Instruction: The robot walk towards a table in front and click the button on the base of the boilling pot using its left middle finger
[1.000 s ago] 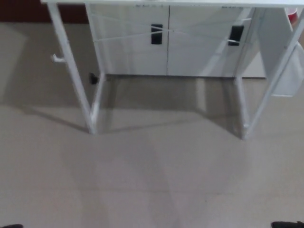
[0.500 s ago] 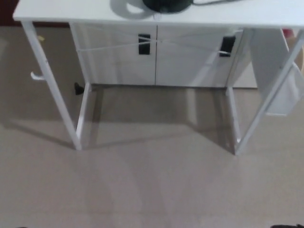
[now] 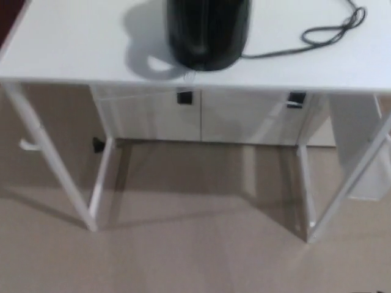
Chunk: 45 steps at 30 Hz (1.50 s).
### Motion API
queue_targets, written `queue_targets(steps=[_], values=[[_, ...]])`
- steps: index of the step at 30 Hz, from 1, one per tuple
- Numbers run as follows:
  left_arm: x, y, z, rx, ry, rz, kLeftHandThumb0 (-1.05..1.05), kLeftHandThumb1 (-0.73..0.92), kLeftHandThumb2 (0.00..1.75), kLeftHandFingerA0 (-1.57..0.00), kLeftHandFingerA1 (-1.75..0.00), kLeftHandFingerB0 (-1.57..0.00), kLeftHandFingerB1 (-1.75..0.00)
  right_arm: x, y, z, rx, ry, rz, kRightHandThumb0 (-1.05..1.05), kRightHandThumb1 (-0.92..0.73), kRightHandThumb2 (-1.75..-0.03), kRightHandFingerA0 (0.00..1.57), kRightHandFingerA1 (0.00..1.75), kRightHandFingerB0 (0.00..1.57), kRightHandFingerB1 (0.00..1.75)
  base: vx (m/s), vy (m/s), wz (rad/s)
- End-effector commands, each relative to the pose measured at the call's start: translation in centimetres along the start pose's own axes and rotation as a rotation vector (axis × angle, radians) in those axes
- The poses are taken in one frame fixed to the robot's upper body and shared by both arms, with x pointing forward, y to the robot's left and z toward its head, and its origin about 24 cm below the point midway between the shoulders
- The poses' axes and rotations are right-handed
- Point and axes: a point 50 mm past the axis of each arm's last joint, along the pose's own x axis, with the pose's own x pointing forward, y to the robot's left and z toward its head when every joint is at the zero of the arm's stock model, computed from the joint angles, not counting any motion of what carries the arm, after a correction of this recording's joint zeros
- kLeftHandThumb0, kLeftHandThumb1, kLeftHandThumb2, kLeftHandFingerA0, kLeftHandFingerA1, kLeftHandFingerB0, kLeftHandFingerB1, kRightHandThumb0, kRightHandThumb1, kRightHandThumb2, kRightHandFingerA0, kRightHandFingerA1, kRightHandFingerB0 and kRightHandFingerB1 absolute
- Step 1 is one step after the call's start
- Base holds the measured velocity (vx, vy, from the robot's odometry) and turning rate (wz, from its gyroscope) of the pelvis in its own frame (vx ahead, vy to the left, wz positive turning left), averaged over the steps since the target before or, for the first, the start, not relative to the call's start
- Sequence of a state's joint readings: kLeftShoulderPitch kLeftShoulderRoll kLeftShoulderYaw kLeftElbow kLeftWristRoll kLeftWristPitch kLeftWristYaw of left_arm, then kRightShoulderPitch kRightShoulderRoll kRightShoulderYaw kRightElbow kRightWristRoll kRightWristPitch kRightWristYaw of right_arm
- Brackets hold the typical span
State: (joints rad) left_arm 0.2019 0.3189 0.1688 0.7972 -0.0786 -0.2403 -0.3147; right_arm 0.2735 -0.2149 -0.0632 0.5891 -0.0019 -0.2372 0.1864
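Sitting near the front edge of the white table [image 3: 73,43], toward its middle: the black boiling pot [image 3: 208,30], glossy, rounded and blurred, its upper part cut off by the top of the frame. Narrowing slightly at the bottom, but showing no legible button at this sharpness. Casting a soft grey shadow to the pot's left on the tabletop.

Trailing away from the pot's right side: a thin black cord [image 3: 333,30], looping loosely and running off past the upper right corner of the view.

Showing neither the left hand nor the right hand anywhere in the head view, so telling nothing of fingers apart or closed.

Stretching wide on both sides of the pot: bare white tabletop, with more free surface to the pot's left than between pot and cord. Running straight across below the pot: the table's front edge. Standing beneath the pot: slim white table legs slanting outward, and behind them a white cabinet [image 3: 201,116] with two small dark handles. Lying open below and in front of the pot: pale beige floor [image 3: 195,256].
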Motion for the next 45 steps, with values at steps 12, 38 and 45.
queue_targets(steps=[12,38,45], values=[[-0.13,0.95,0.32,0.072,-0.007,0.017,-0.35,0.47,0.54,-0.71,-0.42,-0.48,-0.35,0.06,-0.11,0.14,-0.016,0.010,0.006,-0.24,-0.41,-0.60,0.80,0.63,0.60,0.56,0.29,0.029,-0.06],[0.16,1.27,0.80,0.066,-0.009,0.014,-0.41,0.41,0.68,-0.61,-0.50,-0.43,-0.44,0.71,0.25,0.29,0.006,0.017,0.011,-0.25,-0.42,-0.61,0.78,0.64,0.61,0.56,0.11,-0.049,-0.04],[0.28,1.17,0.86,0.090,-0.008,0.011,-0.33,0.47,0.54,-0.71,-0.42,-0.50,-0.36,0.68,0.32,0.13,-0.001,0.016,0.017,-0.24,-0.42,-0.60,0.81,0.64,0.60,0.56,-0.01,0.126,0.03]])
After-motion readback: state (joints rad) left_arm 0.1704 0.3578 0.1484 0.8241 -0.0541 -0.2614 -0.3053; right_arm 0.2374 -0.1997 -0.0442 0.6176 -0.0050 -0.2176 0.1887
